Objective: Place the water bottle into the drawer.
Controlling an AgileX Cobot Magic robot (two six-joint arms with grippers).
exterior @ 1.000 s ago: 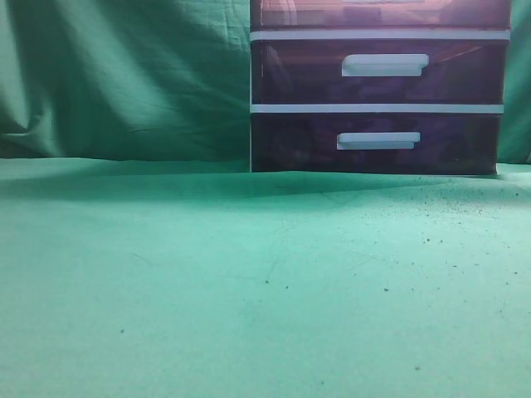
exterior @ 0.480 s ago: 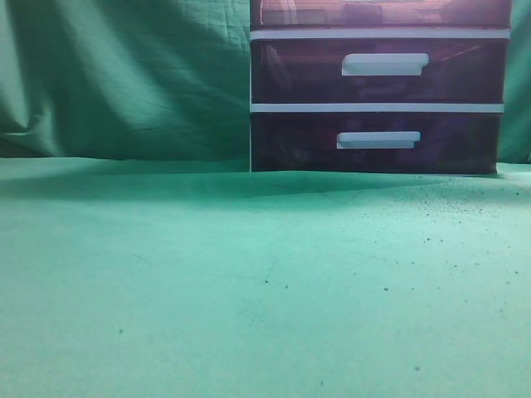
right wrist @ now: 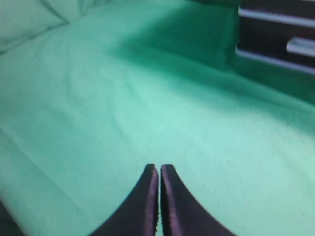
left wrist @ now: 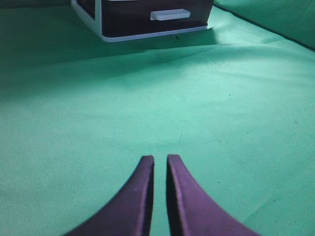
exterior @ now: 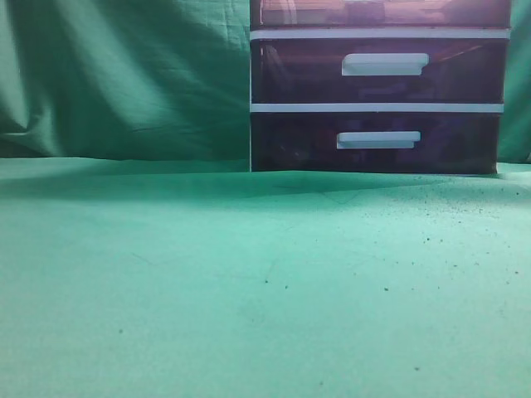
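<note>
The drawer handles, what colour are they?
White. The two bar handles stand out against dark purple-brown drawer fronts, clearest in the exterior view.

Only the fingertips of the robot show, and only in the two wrist views. The left gripper [left wrist: 160, 158] has two dark purple fingers [left wrist: 141, 196] with a smooth, slightly glossy surface. Each one is broad at the base and curves inward, narrowing to a blunt tip, so that together they look like a pair of horns. The right gripper [right wrist: 159, 167] has the same dark purple, curved, tapering fingers [right wrist: 140, 206], a little blurred. Along their inner edges, near the base, a faint pale speckling shows. No cables, screws or markings can be made out.
</note>
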